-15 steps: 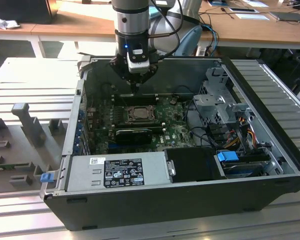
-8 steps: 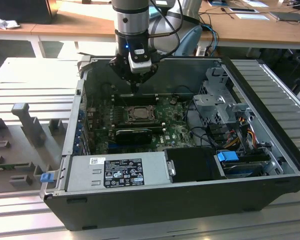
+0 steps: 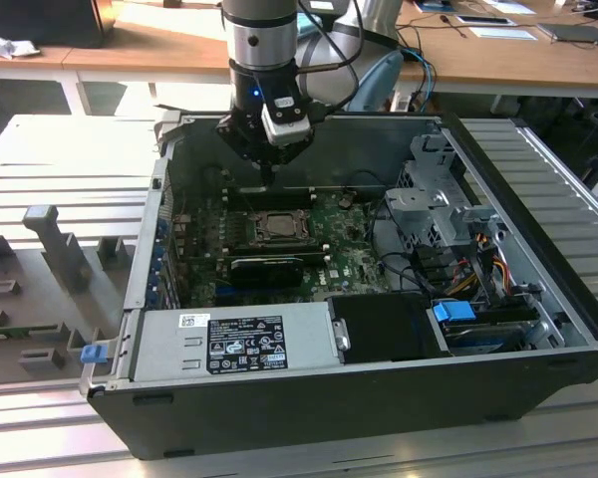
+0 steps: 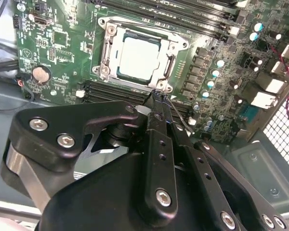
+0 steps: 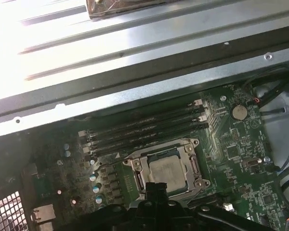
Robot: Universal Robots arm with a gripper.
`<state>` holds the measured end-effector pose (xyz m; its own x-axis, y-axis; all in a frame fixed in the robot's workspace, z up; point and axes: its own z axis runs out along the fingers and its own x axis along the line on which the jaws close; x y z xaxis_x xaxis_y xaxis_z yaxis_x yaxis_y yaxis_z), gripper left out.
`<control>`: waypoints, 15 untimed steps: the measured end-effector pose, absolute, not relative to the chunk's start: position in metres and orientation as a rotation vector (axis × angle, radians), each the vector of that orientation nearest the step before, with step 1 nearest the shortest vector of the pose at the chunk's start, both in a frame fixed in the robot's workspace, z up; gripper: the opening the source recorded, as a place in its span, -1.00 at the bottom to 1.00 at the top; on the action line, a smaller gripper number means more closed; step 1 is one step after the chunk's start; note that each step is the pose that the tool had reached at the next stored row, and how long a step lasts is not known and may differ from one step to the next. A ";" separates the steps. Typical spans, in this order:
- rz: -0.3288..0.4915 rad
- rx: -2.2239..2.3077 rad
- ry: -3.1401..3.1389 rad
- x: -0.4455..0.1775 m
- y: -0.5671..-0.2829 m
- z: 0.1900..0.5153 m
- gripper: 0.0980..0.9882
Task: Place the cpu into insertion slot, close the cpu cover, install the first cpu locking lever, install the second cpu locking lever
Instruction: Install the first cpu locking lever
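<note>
On the exterior view's left, a grey slatted counter (image 3: 50, 159) carries the open case (image 3: 279, 413), with a blue latch (image 3: 93, 353) at the case's near corner. Just inside the near wall lies the grey power supply (image 3: 234, 342). Beyond it is the green board (image 3: 354, 261), and the arm (image 3: 261, 45) comes straight down over the board's far part.

The fingers (image 3: 267, 179) hang just above the board, at the slot's far edge. In the second wrist view the fingers (image 4: 159, 120) are pressed together into one narrow black tip. That tip sits at a corner of the slot (image 4: 102, 23), beside a thin wire piece. I cannot tell whether the tip touches or pinches that piece.

The cpu (image 4: 139, 57) lies flat in the slot, pale face up. The cover (image 4: 169, 60) is down around it, framing it on all sides. In the first wrist view the fingers (image 5: 154, 190) stand at the edge of the cover (image 5: 135, 169), with the cpu (image 5: 166, 169) just past them. Black memory slots (image 5: 144, 130) lie beyond the cpu, and a coin battery (image 5: 238, 112) sits off to one side.

To the exterior view's right of the board stands a metal drive cage (image 3: 434, 209), with a blue tab (image 3: 453, 311) nearer the camera.
</note>
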<state>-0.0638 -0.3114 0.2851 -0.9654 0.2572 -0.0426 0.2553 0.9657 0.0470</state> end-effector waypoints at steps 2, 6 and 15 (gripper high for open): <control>0.064 0.379 3.070 -0.064 -0.311 0.285 -0.98; 0.066 0.308 3.078 -0.064 -0.312 0.285 -0.98; 0.069 0.162 3.092 -0.064 -0.312 0.285 -0.98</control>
